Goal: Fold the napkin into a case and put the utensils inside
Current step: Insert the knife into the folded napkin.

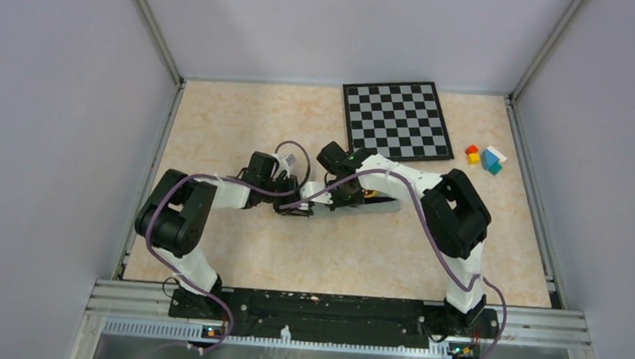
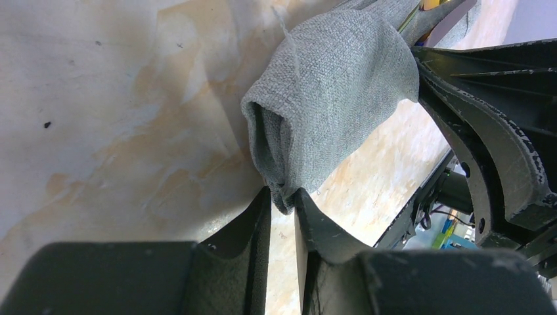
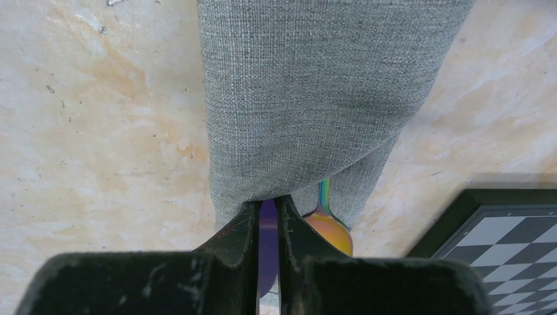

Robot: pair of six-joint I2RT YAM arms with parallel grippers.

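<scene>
The grey-green case lies flat on the table between both arms, and it also shows in the top view. My right gripper is shut on the purple knife, whose far part is hidden inside the case's open end. The spoon lies beside it, its yellow-red bowl sticking out and its handle inside the cloth. My left gripper is shut on the other end of the case, pinching a bunched fold of cloth. In the top view the left gripper and the right gripper sit close together.
The chessboard lies at the back, just beyond the case, and its corner shows in the right wrist view. Several small coloured blocks sit at the right. The right arm's body is close beside the left gripper.
</scene>
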